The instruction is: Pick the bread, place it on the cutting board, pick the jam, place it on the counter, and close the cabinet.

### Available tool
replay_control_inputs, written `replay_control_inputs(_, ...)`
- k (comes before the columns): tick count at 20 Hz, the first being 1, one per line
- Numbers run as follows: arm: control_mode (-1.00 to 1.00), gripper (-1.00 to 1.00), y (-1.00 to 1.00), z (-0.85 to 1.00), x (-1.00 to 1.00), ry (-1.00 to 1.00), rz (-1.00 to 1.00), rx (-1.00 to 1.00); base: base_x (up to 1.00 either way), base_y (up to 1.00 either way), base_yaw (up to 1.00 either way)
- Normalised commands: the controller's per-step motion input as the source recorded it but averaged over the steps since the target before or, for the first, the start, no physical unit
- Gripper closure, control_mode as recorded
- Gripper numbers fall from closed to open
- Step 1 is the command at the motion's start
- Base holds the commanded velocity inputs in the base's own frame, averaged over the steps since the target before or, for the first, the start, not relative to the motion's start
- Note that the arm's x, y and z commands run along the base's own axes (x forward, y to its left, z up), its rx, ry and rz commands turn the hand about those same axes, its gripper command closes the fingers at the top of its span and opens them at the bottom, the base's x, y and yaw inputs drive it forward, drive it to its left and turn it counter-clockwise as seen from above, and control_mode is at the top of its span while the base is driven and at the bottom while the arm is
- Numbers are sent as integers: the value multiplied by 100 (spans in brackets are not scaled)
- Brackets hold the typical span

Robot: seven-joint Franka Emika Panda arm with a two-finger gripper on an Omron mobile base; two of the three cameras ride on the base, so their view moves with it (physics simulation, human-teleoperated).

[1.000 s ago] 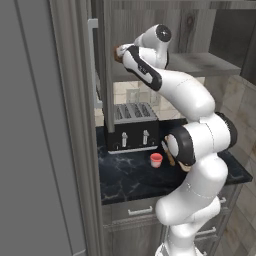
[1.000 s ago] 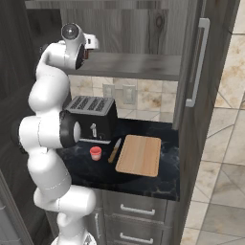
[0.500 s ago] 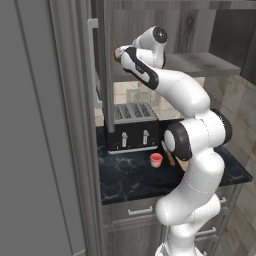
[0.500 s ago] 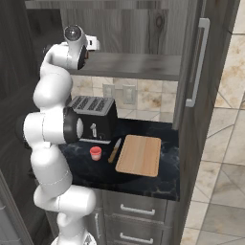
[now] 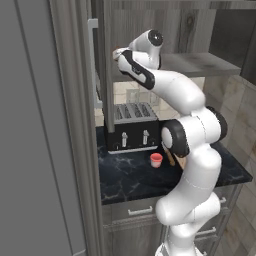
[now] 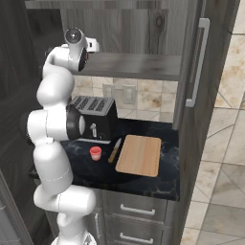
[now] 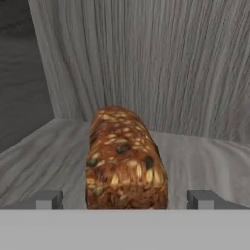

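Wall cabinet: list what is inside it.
On the dark woodgrain cabinet's grey shelf lies a dark brown seeded bread loaf, between the open hand's fingertips. The loaf hides the shelf behind it.

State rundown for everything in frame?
hand: open, fingertips either side of the bread, not closed on it
bread: lying on the cabinet shelf, between the fingertips
cabinet: doors open
small red cup: upright on the counter, open
cutting board: flat on the counter, bare
knife: lying beside the board
toaster: slots empty
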Motion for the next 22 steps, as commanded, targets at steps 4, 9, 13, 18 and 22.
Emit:
replay_control_inputs(4,-100,-100,4,-12,17,0,0,0,0,0,0)
replay_control_inputs(9,-100,-100,4,-13,17,0,0,0,0,0,0)
replay_control_inputs(13,-100,-100,9,-11,23,0,0,0,0,0,0)
replay_control_inputs(18,-100,100,13,-7,30,0,0,0,0,0,0)
replay_control_inputs(22,-100,100,16,-2,33,0,0,0,0,0,0)
